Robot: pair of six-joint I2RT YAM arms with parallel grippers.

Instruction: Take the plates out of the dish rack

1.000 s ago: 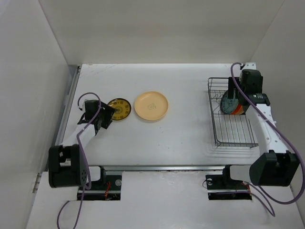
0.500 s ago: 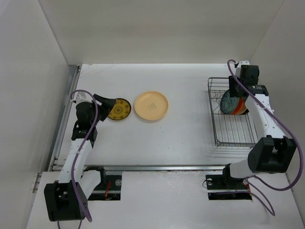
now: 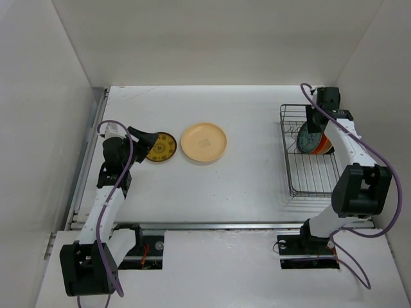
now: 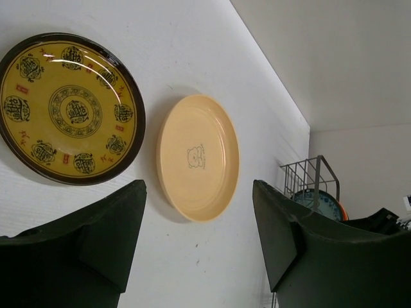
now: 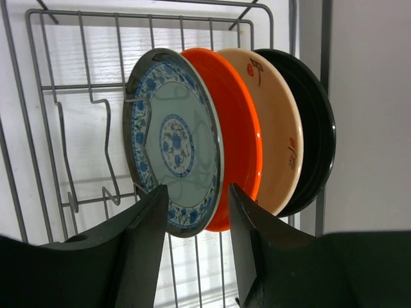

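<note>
Four plates are stood on edge, face to face, in the far half of the dish rack [image 3: 314,176]: a light blue patterned plate [image 5: 173,144], an orange-red plate [image 5: 241,141], a beige plate [image 5: 276,128] and a black plate [image 5: 318,128]; the lower rims of the first two are straddled by the right gripper [image 5: 198,199], though whether they are pinched cannot be told; a yellow-patterned plate [image 4: 67,109] and a peach plate [image 4: 198,157] are laid flat side by side on the bench [image 3: 244,128], well apart from the rack; the left gripper [image 4: 199,192] is held spread and empty just beside the yellow one.

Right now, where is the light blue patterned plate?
In the top view the light blue plate stands on edge in the dish rack on the right of the table, beside the orange-red plate.
</note>
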